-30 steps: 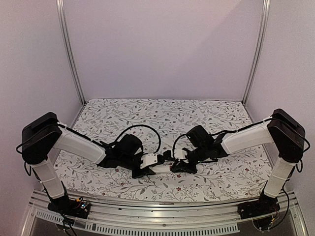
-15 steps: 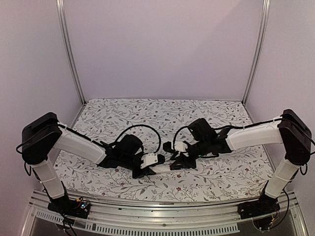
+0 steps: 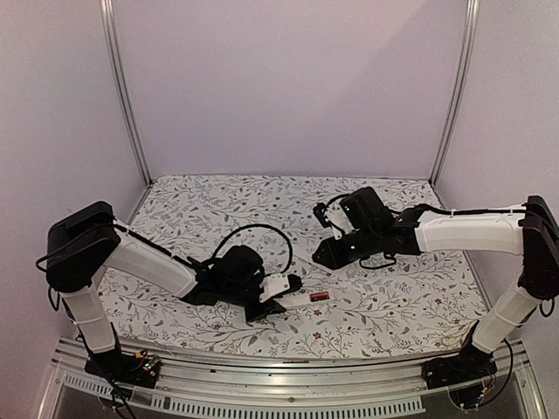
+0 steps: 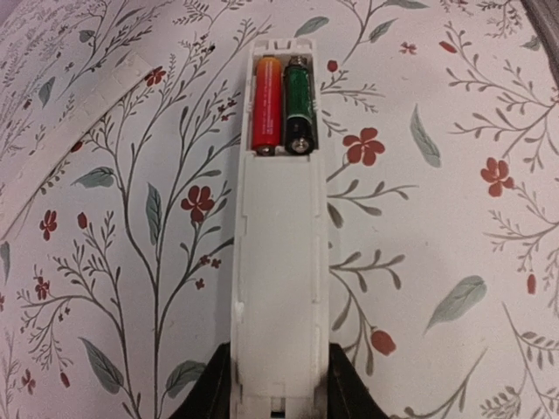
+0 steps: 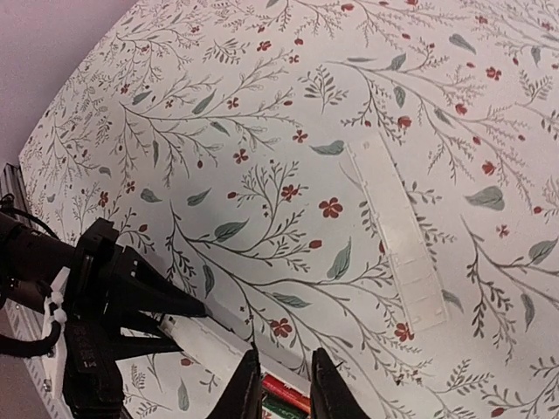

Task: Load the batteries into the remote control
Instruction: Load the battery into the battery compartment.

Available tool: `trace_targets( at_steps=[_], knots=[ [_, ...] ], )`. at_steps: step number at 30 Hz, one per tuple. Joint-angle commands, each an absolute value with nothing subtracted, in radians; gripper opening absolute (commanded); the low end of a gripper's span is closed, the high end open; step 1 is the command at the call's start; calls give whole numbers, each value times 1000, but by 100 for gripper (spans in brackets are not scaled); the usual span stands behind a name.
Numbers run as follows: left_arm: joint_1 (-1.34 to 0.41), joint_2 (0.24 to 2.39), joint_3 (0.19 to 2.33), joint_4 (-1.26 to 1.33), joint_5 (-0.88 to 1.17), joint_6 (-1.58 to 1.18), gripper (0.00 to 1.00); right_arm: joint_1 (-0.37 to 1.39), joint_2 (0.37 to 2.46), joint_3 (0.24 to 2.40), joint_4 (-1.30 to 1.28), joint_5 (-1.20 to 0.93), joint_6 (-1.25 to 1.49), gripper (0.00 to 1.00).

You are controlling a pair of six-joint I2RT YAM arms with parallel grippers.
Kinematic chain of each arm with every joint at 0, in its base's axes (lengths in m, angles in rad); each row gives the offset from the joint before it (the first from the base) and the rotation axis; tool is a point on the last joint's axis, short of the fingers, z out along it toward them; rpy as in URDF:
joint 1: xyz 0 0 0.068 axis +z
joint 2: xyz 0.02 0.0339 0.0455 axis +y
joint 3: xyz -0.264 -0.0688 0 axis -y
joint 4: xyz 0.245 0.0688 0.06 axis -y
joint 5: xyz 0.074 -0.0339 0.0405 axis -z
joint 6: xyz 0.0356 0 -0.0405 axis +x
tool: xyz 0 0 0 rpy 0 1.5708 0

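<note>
The remote control [image 4: 279, 262] is a long white bar lying back-up on the flowered cloth. Its open compartment holds two batteries side by side, a red-orange one [image 4: 266, 105] and a green one [image 4: 299, 105]. My left gripper [image 4: 279, 403] is shut on the remote's near end, with a finger on each side. In the top view the remote [image 3: 301, 299] points right from my left gripper [image 3: 276, 303]. My right gripper [image 3: 320, 258] hovers above and behind it. In the right wrist view that gripper [image 5: 286, 358] is slightly open and empty, and the batteries [image 5: 284, 394] show far below it.
The detached plain-white cover strip [image 5: 397, 236] lies flat on the cloth beyond the remote, and it also shows in the left wrist view [image 4: 79, 131]. Both arms' black cables loop over the cloth near the middle. Metal frame posts stand at the back corners.
My right gripper has lifted off the remote and drawn back and to the right, leaving the batteries showing in the compartment. My left gripper has shifted slightly right with the remote.
</note>
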State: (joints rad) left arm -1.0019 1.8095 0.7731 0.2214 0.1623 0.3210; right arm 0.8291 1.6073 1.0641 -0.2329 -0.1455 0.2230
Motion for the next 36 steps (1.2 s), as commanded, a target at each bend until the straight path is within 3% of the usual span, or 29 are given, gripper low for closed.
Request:
trace_targets(
  at_steps=[1, 9, 36],
  knots=[
    [-1044, 1868, 783, 215, 115, 273, 0, 869, 1576, 978, -286, -162, 540, 18],
    [-1052, 1876, 786, 213, 101, 270, 0, 879, 1635, 936, -205, -291, 628, 0],
    [-1053, 1901, 798, 204, 103, 286, 0, 879, 1757, 966, -275, -269, 554, 0]
  ],
)
